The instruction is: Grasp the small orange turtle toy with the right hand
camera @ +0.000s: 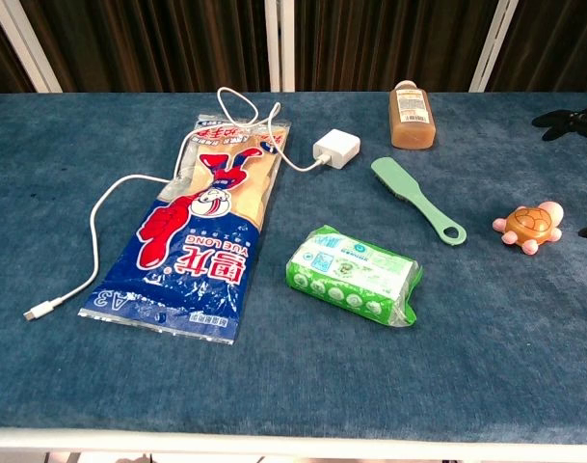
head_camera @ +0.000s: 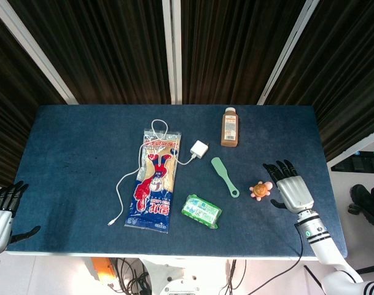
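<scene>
The right hand (head_camera: 290, 190) hovered over the table's (head_camera: 64, 160) right side, fingers spread wide and holding nothing, just right of the small orange turtle toy (head_camera: 260, 190) without touching it. The turtle sat on open blue cloth near the right edge, the green brush (head_camera: 225, 176) to its left. Bare cloth lay between turtle and near edge. The left hand (head_camera: 1, 212) hung off the near-left corner, fingers apart.

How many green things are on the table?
2. The green brush lies between the white charger and the orange turtle toy; the green packet lies nearer the front edge, beside the long snack bag.
</scene>
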Motion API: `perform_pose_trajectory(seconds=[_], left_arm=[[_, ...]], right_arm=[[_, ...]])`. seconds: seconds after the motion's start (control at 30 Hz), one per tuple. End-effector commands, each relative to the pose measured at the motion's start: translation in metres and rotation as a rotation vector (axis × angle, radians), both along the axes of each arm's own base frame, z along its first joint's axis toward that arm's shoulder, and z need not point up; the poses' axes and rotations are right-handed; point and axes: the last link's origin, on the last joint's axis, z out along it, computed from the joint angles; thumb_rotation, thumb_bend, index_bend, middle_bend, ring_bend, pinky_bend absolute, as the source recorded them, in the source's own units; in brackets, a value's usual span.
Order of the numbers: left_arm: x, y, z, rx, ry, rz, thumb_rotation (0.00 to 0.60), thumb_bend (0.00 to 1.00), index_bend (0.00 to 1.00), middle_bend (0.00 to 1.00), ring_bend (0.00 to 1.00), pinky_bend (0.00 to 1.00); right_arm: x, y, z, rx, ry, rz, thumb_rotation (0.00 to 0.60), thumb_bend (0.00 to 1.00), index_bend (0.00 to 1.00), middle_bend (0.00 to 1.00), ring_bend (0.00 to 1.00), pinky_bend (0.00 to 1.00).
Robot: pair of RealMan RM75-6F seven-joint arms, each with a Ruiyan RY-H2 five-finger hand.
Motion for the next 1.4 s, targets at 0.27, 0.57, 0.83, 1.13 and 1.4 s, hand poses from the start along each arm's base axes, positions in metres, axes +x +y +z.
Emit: perform_pose_trajectory(seconds=[0.27, 0.57, 0.83, 1.13, 1.4], left_arm=[[-0.002, 0.002, -0.001, 0.000, -0.002, -0.002, 0.600, 0.07, 0.01, 0.00, 0.00, 0.04], [-0.002, 0.001, -0.001, -0.005, -0.016, -0.002, 0.600, 0.07, 0.01, 0.00, 0.00, 0.04], [-0.005, 0.001, -0.002, -0.007, -0.021, 0.002, 0.600, 0.06, 0.01, 0.00, 0.00, 0.04], [-0.008, 0.000, -0.001, -0.008, -0.026, 0.009, 0.600, 0.07, 0.01, 0.00, 0.00, 0.04], [-0.008, -0.001, 0.000, -0.004, -0.024, 0.010, 0.600, 0.07, 0.01, 0.00, 0.00, 0.04]], right_arm=[[0.002, -0.012, -0.023, 0.046, 0.036, -0.008, 0.600, 0.27, 0.19, 0.22, 0.18, 0.17], [0.000, -0.007, -0.026, 0.065, 0.042, -0.011, 0.600, 0.27, 0.26, 0.27, 0.24, 0.17], [0.003, -0.010, -0.037, 0.100, 0.060, -0.007, 0.600, 0.35, 0.41, 0.39, 0.34, 0.18], [0.004, -0.010, -0.052, 0.109, 0.100, 0.011, 0.600, 0.46, 0.70, 0.59, 0.55, 0.26], [0.006, -0.011, -0.056, 0.049, 0.083, 0.056, 0.600, 0.54, 1.00, 0.87, 0.82, 0.51]])
